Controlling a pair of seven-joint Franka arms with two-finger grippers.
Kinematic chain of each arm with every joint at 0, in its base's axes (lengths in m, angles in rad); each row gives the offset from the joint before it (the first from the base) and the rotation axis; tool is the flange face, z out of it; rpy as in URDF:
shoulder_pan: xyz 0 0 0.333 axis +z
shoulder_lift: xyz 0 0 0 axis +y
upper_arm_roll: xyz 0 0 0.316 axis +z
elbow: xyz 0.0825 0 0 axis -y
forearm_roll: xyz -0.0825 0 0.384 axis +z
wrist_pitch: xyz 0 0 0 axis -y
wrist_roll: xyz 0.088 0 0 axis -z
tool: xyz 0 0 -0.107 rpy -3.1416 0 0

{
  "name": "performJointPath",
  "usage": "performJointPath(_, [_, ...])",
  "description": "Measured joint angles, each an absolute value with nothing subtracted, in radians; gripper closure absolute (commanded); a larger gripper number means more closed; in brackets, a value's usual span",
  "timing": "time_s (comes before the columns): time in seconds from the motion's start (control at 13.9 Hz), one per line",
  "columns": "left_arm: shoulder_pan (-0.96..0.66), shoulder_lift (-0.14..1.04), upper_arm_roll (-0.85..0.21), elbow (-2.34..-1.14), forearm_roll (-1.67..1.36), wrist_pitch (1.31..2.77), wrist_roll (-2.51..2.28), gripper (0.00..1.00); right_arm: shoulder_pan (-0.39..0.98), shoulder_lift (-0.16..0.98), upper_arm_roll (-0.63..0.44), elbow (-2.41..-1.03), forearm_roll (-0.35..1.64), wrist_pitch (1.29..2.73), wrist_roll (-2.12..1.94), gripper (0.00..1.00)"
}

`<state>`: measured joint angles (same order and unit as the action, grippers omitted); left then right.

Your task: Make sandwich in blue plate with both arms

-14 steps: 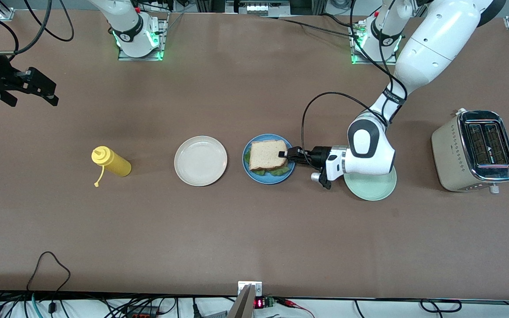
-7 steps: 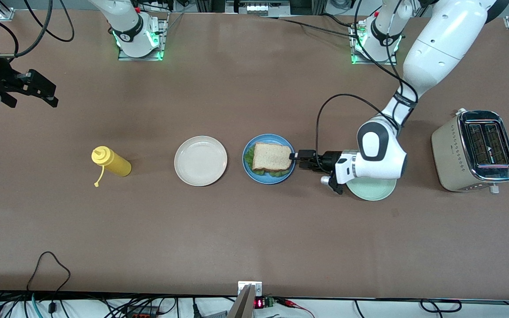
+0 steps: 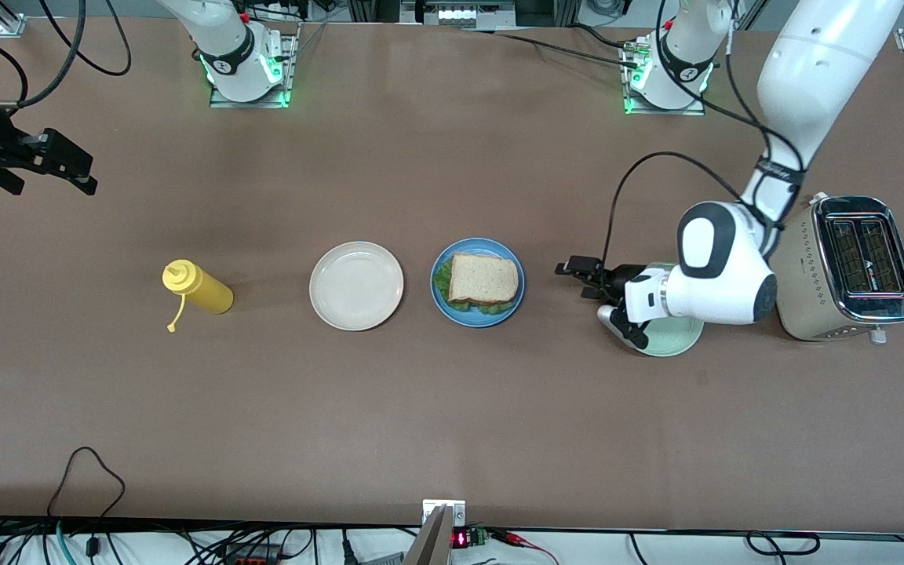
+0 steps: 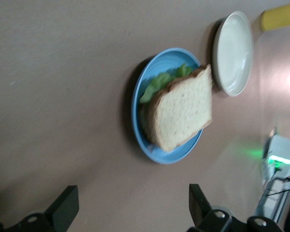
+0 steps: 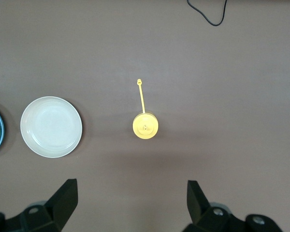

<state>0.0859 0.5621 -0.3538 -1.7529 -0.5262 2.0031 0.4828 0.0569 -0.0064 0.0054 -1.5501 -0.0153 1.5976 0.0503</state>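
Sandwich sits on blue plate, mid table. My left claw is wide open w/ nothing in it, over the table btwn that plate & mint plate. Right claw spread wide too, empty, waiting toward the right arm's end.

Sandwich on plate, between two other plates; toaster at left arm's end.
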Motion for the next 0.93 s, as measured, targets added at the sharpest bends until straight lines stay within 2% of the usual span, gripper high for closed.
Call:
performJointPath(0.29, [0.102, 0.475, -0.341, -1.742, -0.163, 1.870, 0.286, 0.00, 0.057, -0.004, 0.004, -1.548, -0.015, 1.577, 0.050, 0.00])
performJointPath(0.58, [0.113, 0.377, -0.337, -1.712, 0.035, 1.712, 0.156, 0.00, 0.060, 0.001, 0.008, -1.548, -0.014, 1.561, 0.050, 0.00])
performJointPath(0.72, [0.112, 0.324, -0.338, -1.647, 0.080, 1.583, 0.112, 0.00, 0.061, 0.002, 0.009, -1.547, -0.010, 1.533, 0.050, 0.00])
performJointPath(0.93, [0.110, 0.283, -0.339, -1.485, 0.100, 1.395, 0.081, 0.00, 0.061, -0.001, 0.006, -1.535, 0.054, 1.430, 0.051, 0.00])
